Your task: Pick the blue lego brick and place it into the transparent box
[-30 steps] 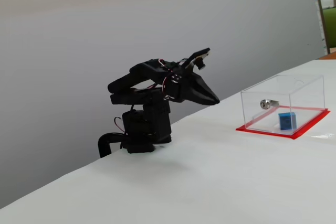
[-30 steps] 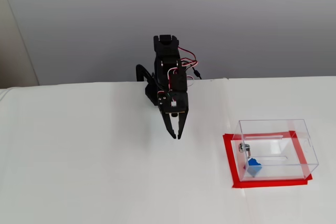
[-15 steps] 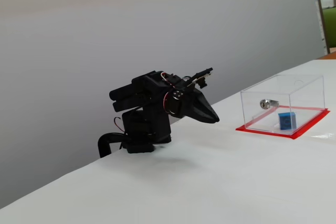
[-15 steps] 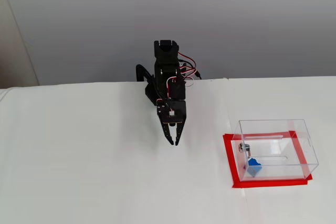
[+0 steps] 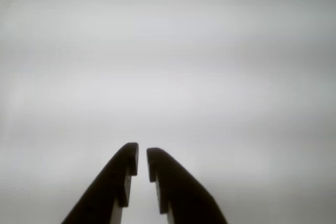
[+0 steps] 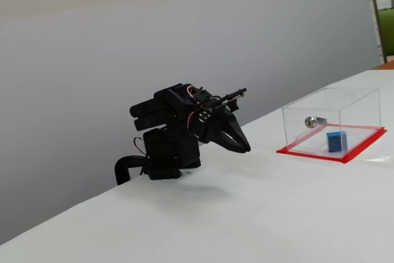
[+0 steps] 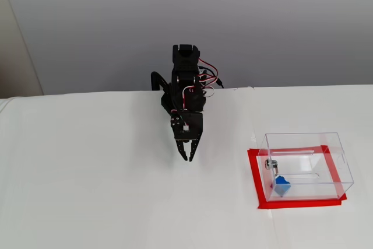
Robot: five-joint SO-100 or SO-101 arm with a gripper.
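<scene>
The blue lego brick lies inside the transparent box, near its silver lock. In the fixed view from above, the brick sits in the box's front left corner, over the red base sheet. My gripper is folded low over the table, well to the left of the box, fingers nearly together and empty. From above it points toward the camera. In the wrist view the gripper shows two dark fingers with only a thin gap over bare white table.
The white table runs along a grey wall. The arm's black base stands at the table's far edge.
</scene>
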